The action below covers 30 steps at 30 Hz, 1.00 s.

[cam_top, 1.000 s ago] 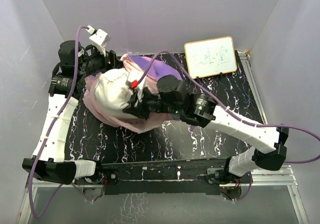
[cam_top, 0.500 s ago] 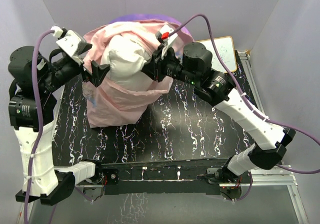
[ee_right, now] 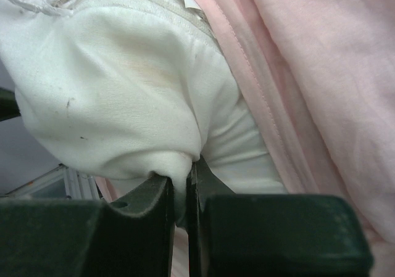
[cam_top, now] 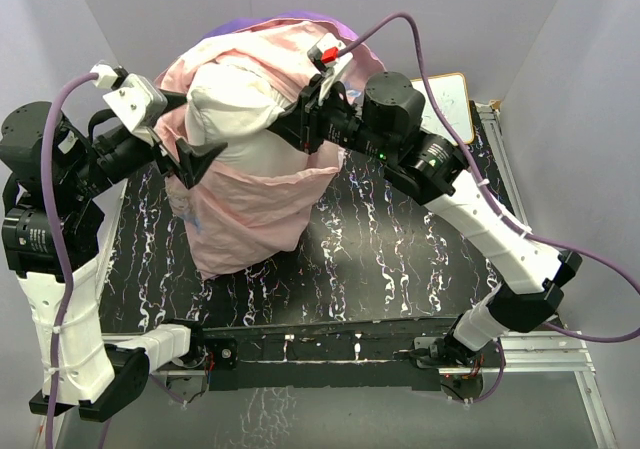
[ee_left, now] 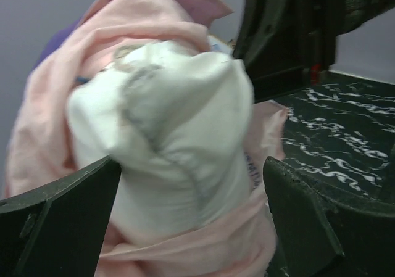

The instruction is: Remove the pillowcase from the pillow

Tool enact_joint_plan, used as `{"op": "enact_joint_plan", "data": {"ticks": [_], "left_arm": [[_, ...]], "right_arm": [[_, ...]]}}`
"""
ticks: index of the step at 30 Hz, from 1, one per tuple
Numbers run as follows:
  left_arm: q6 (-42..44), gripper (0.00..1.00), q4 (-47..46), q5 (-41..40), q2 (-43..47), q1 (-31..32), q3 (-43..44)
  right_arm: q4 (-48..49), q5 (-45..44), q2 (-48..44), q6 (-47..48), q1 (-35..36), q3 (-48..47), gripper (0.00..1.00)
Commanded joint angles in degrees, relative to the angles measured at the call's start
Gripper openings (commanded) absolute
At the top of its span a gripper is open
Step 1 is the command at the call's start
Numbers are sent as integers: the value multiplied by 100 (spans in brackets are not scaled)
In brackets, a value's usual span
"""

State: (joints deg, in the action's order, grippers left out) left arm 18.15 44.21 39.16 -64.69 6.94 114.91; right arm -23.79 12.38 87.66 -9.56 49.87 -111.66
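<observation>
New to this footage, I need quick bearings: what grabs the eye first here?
A bulky white pillow hangs high over the back left of the table, the pale pink pillowcase drooping off it. The right gripper pinches a fold of the pillow; the left gripper stands open, facing it.

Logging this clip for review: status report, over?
Left pincer open, straddling pillow end. Right pincer shut on pillow, held aloft. Pillowcase partly off, hanging below. Whiteboard behind, apart.
</observation>
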Motion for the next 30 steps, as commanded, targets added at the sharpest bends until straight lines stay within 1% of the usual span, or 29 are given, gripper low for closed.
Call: {"op": "enact_joint_plan", "data": {"ticks": [1,3,5,8,11,14,15,16,18,19,20,21,22,23,24,27,30], "left_arm": [[-1095,97,-61,1490,-78,27,-90],[-1370,97,-309,1516,-107,27,-261],[-1291,97,-330,1260,-179,25,-338],[-895,97,-392,280,-210,27,-522],[-336,97,-655,-480,-36,26,-965],[-115,97,-862,-625,124,27,-1364],[-93,94,-883,-485,155,27,-1473],[-73,86,-846,-249,161,27,-1522],[-162,72,-712,290,93,28,-1536],[-282,63,-663,530,31,27,-1495],[-366,49,-629,641,-23,27,-1455],[-429,24,-636,645,-69,27,-1437],[-543,7,-740,567,-74,22,-1459],[-602,0,-810,480,-60,26,-1496],[-587,0,-824,437,-52,29,-1507],[-565,0,-801,410,-27,27,-1532],[-617,0,-816,403,-30,26,-1534]], "right_arm": [[1063,200,115,-334,141,-515,8],[1094,232,179,-323,268,-526,8],[1057,283,264,-262,414,-613,8],[969,552,334,-187,549,-685,8],[974,862,281,-178,569,-583,8],[969,1408,285,-190,574,-534,8],[887,1469,304,-197,576,-603,8],[802,1506,344,-214,571,-682,9],[729,1493,346,-309,462,-814,21],[720,1407,312,-356,379,-841,25],[702,1212,251,-349,313,-848,27],[652,951,181,-318,260,-845,30],[597,690,108,-277,196,-829,33],[547,507,22,-235,122,-800,39],[514,342,-72,-190,61,-752,44],[507,-215,-330,-2,41,-549,49],[514,-559,-487,208,41,-402,50]]}}
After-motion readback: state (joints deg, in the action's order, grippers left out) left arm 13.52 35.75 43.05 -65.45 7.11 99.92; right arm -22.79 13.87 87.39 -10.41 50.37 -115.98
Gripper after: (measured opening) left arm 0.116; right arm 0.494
